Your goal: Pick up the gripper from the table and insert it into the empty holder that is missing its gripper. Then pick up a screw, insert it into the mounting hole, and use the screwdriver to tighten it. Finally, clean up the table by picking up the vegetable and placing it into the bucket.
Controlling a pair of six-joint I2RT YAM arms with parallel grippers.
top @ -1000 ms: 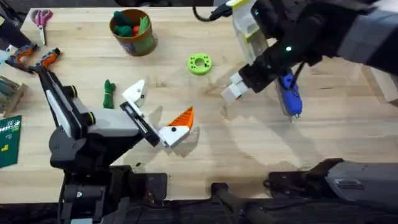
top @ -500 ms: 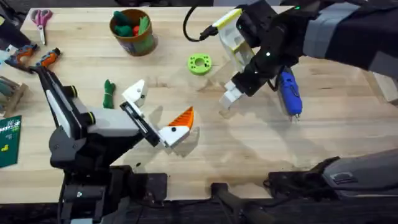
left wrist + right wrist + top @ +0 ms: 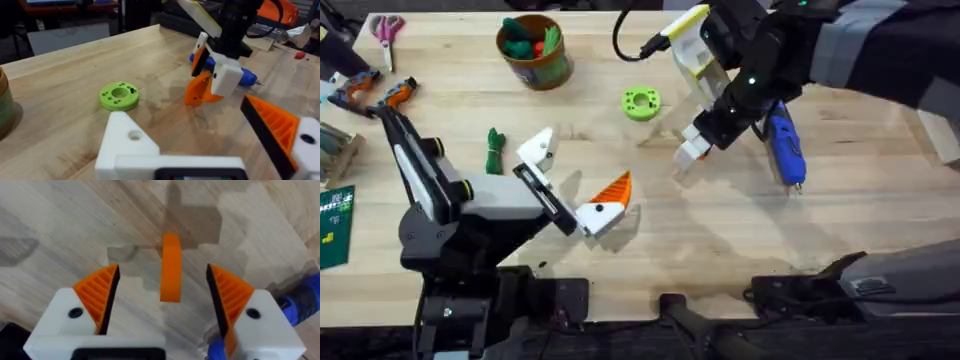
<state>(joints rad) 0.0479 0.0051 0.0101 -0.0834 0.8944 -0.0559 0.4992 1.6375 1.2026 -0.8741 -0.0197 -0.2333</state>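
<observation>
The loose orange gripper (image 3: 170, 267) stands on edge on the wood, between the spread orange pads of my right gripper (image 3: 163, 280) and touching neither. The left wrist view shows the same orange gripper (image 3: 199, 92) under that hand. My right gripper (image 3: 692, 148) hovers left of the blue screwdriver (image 3: 784, 148), which lies on the table. My left gripper (image 3: 578, 168) rests open; one finger is the plain white holder (image 3: 537, 148), the other carries an orange tip (image 3: 613, 187). The dark green vegetable (image 3: 496, 150) lies left of the holder. The bucket (image 3: 532, 50) stands at the back.
A lime-green ring (image 3: 641, 102) lies between the bucket and my right gripper. Scissors (image 3: 387, 28) and orange-handled tools (image 3: 375, 92) sit at the far left edge. The bucket holds several toy items. Bare wood stretches across the front right.
My right arm has barely moved and keeps its open gripper around the loose orange gripper. The left arm has not moved.
</observation>
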